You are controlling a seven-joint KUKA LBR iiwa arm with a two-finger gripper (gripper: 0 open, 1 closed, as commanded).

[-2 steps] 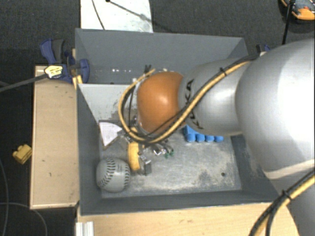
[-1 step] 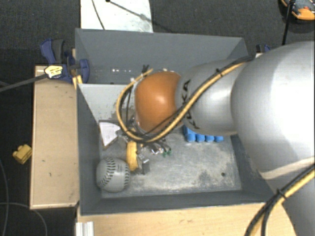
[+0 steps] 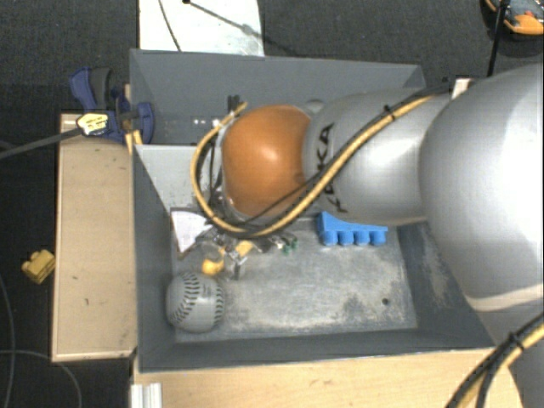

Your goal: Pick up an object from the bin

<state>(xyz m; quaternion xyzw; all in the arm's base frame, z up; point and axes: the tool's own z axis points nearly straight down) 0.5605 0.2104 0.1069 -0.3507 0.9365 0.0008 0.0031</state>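
Low over the left half of the grey bin (image 3: 340, 300), the gripper (image 3: 229, 252) hangs beneath the arm's orange cover (image 3: 263, 164), just beside a small yellow piece (image 3: 212, 267) and a white scrap (image 3: 185, 226). How far it is open cannot be told, nor whether it holds either one. A grey ribbed ball (image 3: 195, 303) lies near it in the front left corner, and a blue toothed block (image 3: 352, 231) lies apart toward the view's right.
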